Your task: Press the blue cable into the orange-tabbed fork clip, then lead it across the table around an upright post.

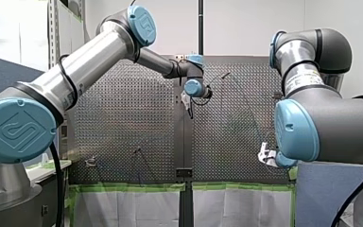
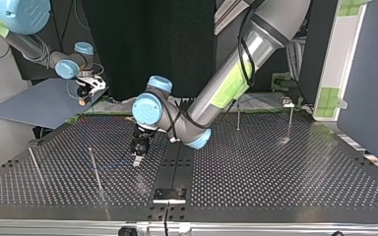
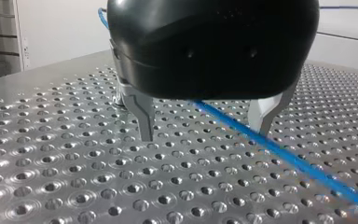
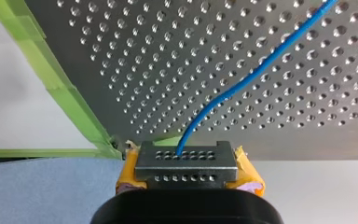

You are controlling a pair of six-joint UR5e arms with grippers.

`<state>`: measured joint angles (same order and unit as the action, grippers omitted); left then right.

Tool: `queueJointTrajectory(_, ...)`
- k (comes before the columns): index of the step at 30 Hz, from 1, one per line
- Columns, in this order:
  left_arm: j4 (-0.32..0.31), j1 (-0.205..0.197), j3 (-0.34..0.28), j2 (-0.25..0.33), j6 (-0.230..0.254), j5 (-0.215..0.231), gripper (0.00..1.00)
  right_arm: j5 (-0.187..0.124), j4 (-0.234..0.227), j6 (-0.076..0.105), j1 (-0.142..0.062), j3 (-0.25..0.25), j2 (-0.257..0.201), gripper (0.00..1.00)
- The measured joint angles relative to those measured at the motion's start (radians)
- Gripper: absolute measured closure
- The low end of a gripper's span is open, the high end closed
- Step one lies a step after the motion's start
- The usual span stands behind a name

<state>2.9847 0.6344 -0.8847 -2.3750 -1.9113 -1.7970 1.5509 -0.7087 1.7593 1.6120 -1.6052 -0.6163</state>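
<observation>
Hovering low over the perforated table [image 3: 74,177], the left gripper [image 3: 205,133] stands spread astride the blue cable [image 3: 279,151] while the right gripper [image 4: 186,162] clamps the cable's end just off the table's edge, so clipping and leading it round an upright post [image 2: 95,169] both look undone.

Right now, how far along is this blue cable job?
Nothing looks finished. My right gripper with yellow pads is shut on the blue cable beyond the perforated metal table's edge; my left gripper stands open low over it. Left: pressing it into the orange-tabbed fork clip, which I cannot make out, and leading it round an upright metal post.
</observation>
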Motion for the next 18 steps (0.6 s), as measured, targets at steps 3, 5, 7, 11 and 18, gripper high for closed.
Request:
queueJointTrajectory(3,-0.001,0.0,0.0,0.0,0.0,0.0,0.0,0.01,-0.003,0.0,-0.002,0.0,0.005,1.0)
queueJointTrajectory(5,-0.001,0.0,0.0,0.0,-0.001,0.0,0.0,0.017,-0.005,0.0,-0.004,0.0,0.012,1.0)
queueJointTrajectory(7,-0.001,0.0,0.0,0.0,-0.001,0.0,0.0,0.025,-0.007,0.0,-0.005,0.0,0.022,1.0)
queueJointTrajectory(11,0.0,0.0,0.0,0.0,-0.001,0.0,0.0,0.048,-0.012,0.0,-0.009,0.0,0.046,1.0)
queueJointTrajectory(18,0.001,0.0,0.0,0.0,0.0,0.0,0.0,0.063,-0.039,0.002,-0.017,0.001,0.084,1.0)
